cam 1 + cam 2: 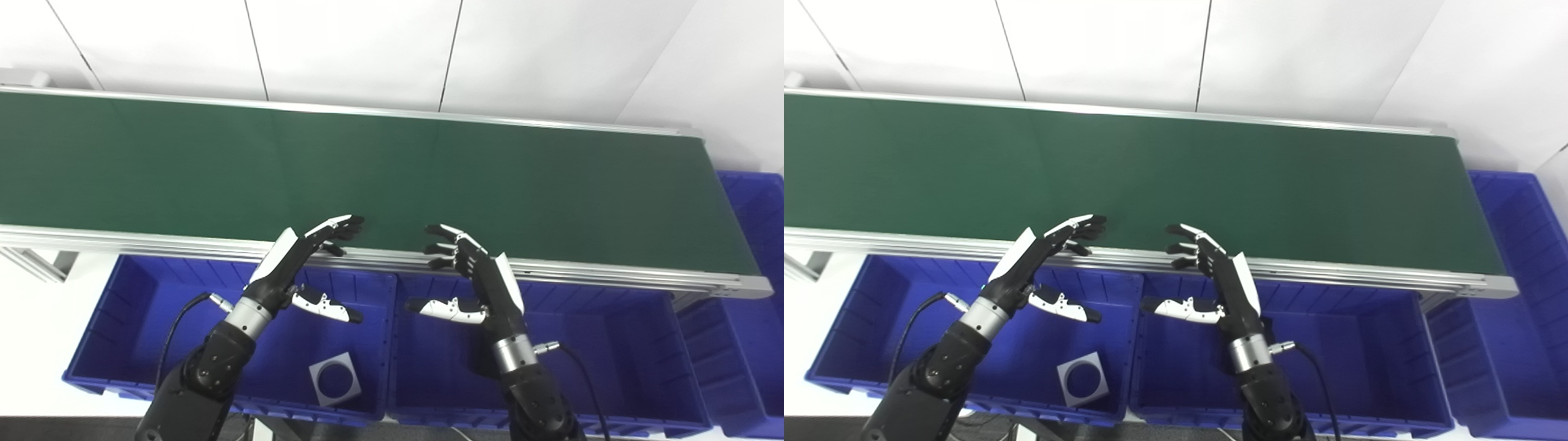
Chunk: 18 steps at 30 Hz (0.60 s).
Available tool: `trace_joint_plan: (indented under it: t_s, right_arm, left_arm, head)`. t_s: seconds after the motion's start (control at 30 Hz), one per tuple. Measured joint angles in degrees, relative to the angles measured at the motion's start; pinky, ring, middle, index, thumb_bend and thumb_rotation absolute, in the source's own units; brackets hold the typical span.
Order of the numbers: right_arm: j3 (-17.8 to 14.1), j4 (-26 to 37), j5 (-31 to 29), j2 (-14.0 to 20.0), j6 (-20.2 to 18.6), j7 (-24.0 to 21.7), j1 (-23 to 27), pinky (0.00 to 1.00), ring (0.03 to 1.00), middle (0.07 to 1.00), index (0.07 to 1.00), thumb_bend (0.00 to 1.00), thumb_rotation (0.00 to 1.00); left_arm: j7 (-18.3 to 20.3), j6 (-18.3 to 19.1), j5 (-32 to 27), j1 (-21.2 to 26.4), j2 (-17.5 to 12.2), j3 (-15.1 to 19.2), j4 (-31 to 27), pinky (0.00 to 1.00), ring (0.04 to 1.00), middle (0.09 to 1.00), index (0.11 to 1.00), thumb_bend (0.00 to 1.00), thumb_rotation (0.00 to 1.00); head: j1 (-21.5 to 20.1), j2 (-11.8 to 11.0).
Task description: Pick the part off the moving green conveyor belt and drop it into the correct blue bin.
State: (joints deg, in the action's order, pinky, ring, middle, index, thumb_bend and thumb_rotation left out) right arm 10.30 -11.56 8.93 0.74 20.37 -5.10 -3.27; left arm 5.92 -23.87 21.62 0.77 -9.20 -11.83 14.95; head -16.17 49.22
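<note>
The green conveyor belt runs across the picture and I see no part on it. My left hand is open and empty, fingers reaching over the belt's near rail. My right hand is open and empty beside it, fingers also at the near rail. A grey square part with a round hole lies in the left blue bin below the left hand. The middle blue bin below the right hand holds a dark part, partly hidden behind my right wrist.
A third blue bin stands at the belt's right end. The belt's silver near rail runs between the hands and the belt. A white wall stands behind the conveyor.
</note>
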Motion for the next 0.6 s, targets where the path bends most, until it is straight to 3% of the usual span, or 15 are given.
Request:
trace_joint_plan:
  t_s: [0.2, 0.6]
  right_arm:
    - [-0.04, 0.54, -0.02, 0.73, -0.31, -0.37, -0.25, 0.61, 0.72, 0.836, 0.778, 0.84, 0.22]
    - [-0.26, 3.05, -1.44, 2.28, -1.24, -1.29, -1.9, 0.63, 0.724, 0.838, 0.769, 0.84, 0.21]
  left_arm:
    - [-0.82, 0.19, 0.78, 0.19, 0.02, -0.55, 0.04, 0.65, 0.752, 0.799, 0.82, 0.98, 0.14]
    - [-3.18, -0.61, -1.13, 0.08, 1.32, -0.98, 1.5, 0.66, 0.731, 0.766, 0.775, 0.96, 0.12]
  head:
    - [0.97, -0.09]
    - [7.29, -0.18]
